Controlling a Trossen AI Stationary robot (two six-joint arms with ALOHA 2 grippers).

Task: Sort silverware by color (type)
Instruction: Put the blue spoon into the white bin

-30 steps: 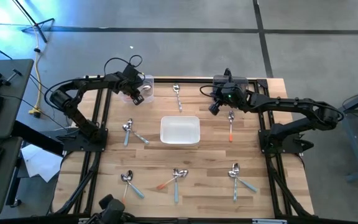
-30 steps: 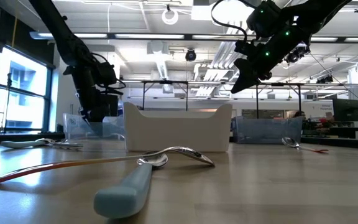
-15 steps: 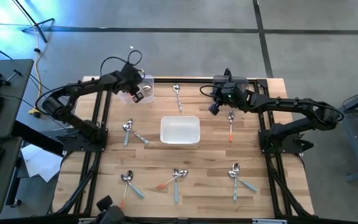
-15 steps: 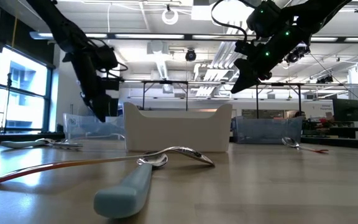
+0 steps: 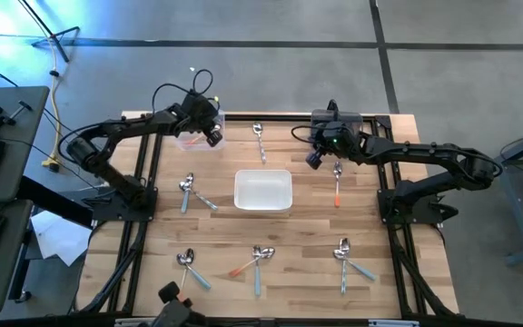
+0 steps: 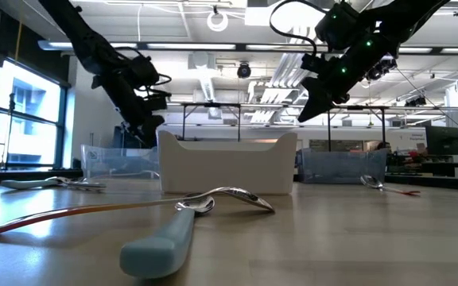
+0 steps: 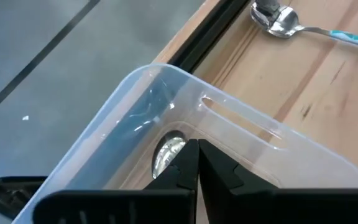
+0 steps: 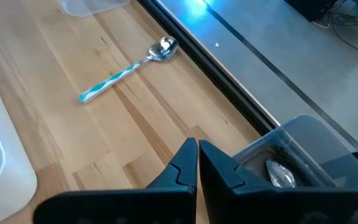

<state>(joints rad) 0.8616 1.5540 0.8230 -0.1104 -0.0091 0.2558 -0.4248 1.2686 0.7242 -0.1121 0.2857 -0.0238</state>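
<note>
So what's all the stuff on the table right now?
white bin: one, white, middle of the table.
left clear bin: one, see-through, far left corner, a spoon inside.
right clear bin: one, see-through, far right corner, another spoon inside.
loose spoons: about ten, shiny with orange, light blue or silver handles; one at the far middle, one right of the white bin, the rest in crossed pairs at the left and along the near edge.
table: one, light wood.
left gripper: black, shut, over the left clear bin.
right gripper: black, shut, empty, by the right clear bin.
</note>
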